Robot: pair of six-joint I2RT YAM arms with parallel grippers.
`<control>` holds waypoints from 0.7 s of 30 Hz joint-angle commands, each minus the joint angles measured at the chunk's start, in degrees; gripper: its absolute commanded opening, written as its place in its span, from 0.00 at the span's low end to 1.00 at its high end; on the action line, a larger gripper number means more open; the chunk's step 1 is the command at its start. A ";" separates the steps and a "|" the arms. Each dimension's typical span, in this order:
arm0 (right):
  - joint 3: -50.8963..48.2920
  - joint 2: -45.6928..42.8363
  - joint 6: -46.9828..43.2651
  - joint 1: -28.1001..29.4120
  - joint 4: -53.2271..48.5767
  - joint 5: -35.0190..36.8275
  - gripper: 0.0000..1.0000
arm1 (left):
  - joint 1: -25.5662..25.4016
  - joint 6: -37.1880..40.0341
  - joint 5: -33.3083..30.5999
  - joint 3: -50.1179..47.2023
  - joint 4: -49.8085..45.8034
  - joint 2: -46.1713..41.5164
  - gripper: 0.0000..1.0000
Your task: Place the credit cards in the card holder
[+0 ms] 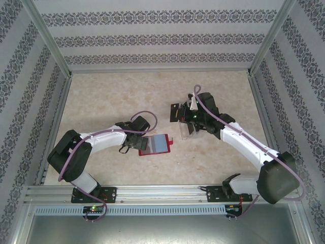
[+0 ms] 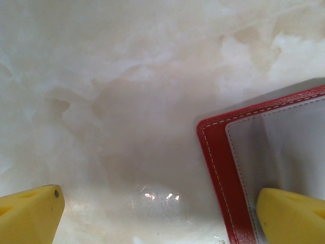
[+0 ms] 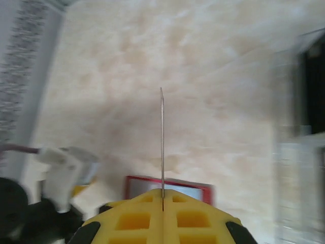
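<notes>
Here, between patterned walls [image 1: 162,30] on marbled tabletop [image 1: 111,96], left gripper [image 2: 160,218] gapes, right gripper [image 3: 163,195] pinches credit card [image 1: 175,113].

Pale marbled table [image 1: 101,96] — open card holder [image 1: 156,144], clear stand [image 1: 186,133] on it.

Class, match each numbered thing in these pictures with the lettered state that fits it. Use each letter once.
Things:
1. left gripper
2. right gripper
3. card holder
4. clear stand

States:
A. red, lying open
B. shut on a thin credit card seen edge-on
C. fingers wide apart, one over the red wallet's corner
D. see-through, beside the right arm

Pairs: 1-C, 2-B, 3-A, 4-D
</notes>
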 commanded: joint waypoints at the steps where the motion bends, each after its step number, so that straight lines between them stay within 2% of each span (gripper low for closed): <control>1: 2.84 1.50 -11.38 -0.15 -15.56 12.02 0.00 | -0.84 -0.07 -0.41 0.56 -2.96 -0.56 0.99; 10: 2.68 4.85 -16.79 0.14 -18.52 16.03 0.00 | -0.85 -0.02 -0.06 2.01 -4.10 -1.93 0.99; 21: 0.71 10.48 -18.00 0.57 -15.27 14.86 0.00 | -0.85 -0.20 -0.33 2.68 -5.11 -3.04 0.99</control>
